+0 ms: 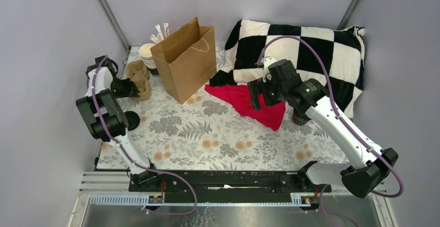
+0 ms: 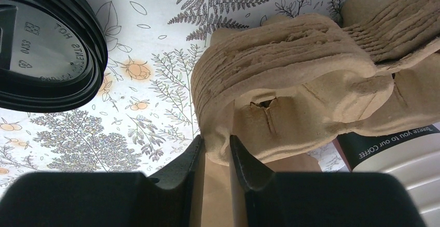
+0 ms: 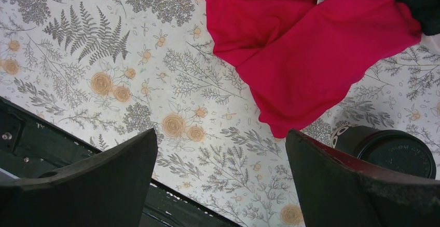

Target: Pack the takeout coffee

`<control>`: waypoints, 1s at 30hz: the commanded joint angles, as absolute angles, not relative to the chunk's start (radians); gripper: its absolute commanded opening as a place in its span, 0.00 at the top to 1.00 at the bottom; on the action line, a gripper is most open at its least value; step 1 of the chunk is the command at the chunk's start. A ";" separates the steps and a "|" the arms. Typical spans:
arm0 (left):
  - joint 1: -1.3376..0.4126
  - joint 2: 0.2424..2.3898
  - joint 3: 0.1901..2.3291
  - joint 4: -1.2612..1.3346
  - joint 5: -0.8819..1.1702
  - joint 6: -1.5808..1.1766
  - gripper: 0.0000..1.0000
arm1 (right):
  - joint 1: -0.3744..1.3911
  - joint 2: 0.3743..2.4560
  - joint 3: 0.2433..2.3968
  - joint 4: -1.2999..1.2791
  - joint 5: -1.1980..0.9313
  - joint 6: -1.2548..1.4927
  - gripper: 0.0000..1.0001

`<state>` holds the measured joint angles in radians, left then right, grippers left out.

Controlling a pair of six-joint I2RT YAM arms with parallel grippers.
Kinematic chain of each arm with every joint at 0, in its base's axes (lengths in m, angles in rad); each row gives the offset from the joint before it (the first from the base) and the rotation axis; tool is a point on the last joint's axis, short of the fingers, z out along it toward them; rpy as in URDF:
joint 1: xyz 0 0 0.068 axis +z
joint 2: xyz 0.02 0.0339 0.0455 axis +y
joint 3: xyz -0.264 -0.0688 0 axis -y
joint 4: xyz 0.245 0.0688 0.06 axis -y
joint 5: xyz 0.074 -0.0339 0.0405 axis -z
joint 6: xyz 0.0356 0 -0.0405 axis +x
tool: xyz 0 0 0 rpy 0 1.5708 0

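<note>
One takeout coffee, a dark cup with a black lid (image 2: 46, 45), stands on the floral cloth by my left arm (image 1: 131, 119). A second lidded dark cup (image 3: 397, 151) stands at the right, beyond the red cloth (image 1: 300, 117). The brown paper bag (image 1: 186, 63) stands upright at the back. My left gripper (image 2: 217, 139) pinches the lower edge of a stack of pulp cup carriers (image 2: 290, 81), one finger on each side (image 1: 136, 88). My right gripper (image 3: 220, 138) hangs open over the table with nothing between its fingers (image 1: 259, 94).
A red cloth (image 1: 249, 102) lies mid-table, and a black-and-white checkered pillow (image 1: 301, 55) fills the back right. A stack of lidless cups (image 1: 148, 55) stands behind the carriers (image 1: 140, 76). A printed cup (image 2: 399, 157) shows beside the carriers. Grey walls close both sides.
</note>
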<state>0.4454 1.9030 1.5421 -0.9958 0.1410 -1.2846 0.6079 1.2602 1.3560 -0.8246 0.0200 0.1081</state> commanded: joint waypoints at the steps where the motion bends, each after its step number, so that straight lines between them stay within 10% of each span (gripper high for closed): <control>1: 0.438 1.911 1.577 -1.032 0.118 -1.332 0.79 | 0.616 1.247 1.354 -0.799 0.046 0.090 0.00; 30: 0.519 1.813 1.520 -0.928 0.246 -1.132 1.00 | 0.617 1.246 1.356 -0.797 0.041 0.088 0.00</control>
